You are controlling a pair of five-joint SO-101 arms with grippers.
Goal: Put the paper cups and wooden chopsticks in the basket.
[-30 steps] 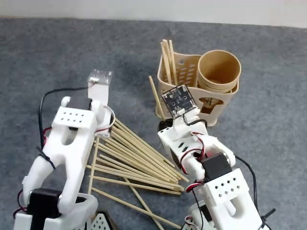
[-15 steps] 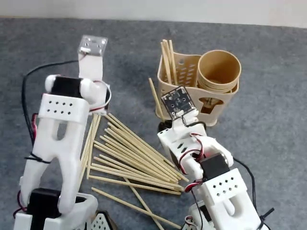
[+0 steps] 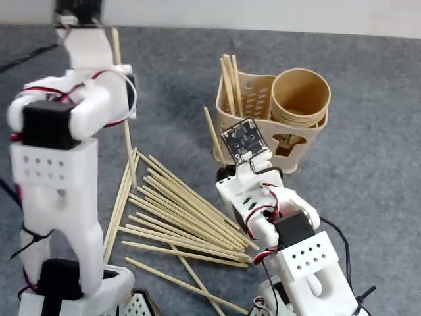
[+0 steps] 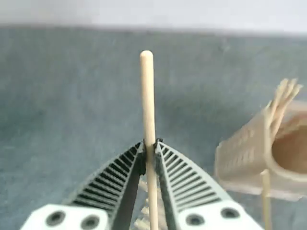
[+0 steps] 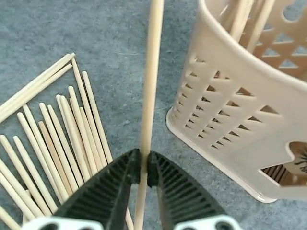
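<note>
Wooden chopstick (image 4: 147, 96) on the left: we find it pinched between the closed fingers of the left gripper (image 4: 149, 154), which stands high above the grey table (image 3: 368, 99). The stick hangs near upright, its lower end by the edge of the pile (image 3: 177, 210) of loose sticks fanned on the table between the arms; we cannot tell whether it touches them. To do this step well, we judge that the grip should be kept firm, the lower end carried above the basket rim, and the stick released only once its tip is inside the stick compartment. Further right, the right gripper (image 5: 144, 159) is closed on a second chopstick (image 5: 152, 72), which leans just beside the basket's outer wall. We advise lifting it higher before swinging in, lest it knock that wall. At the right, seen from above, the basket (image 3: 304, 150) holds several chopsticks (image 3: 229, 76) upright in its left compartment and stacked paper cups (image 3: 299, 99) in its right one.
</note>
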